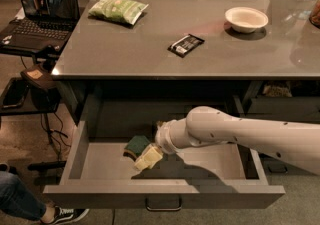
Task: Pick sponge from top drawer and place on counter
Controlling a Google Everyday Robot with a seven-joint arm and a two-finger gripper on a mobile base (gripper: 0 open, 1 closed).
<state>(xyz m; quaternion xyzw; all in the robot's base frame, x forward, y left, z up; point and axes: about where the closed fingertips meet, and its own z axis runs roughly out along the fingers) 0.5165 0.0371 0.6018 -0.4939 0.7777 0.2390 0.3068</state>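
The top drawer (pixel 165 195) stands pulled open below the counter (pixel 210 29). The sponge (pixel 135 145), dark green on top with a pale yellow edge, lies on the drawer floor left of centre. My white arm reaches into the drawer from the right. My gripper (pixel 148 158) is low inside the drawer, right beside the sponge on its front right side and touching or nearly touching it. I cannot tell whether it holds the sponge.
On the counter lie a light green snack bag (pixel 118 9), a dark snack bar (pixel 186 45) and a white bowl (pixel 246 19). A laptop (pixel 40 9) sits on a side table at left. A person's leg and shoe (pixel 30 209) show at bottom left.
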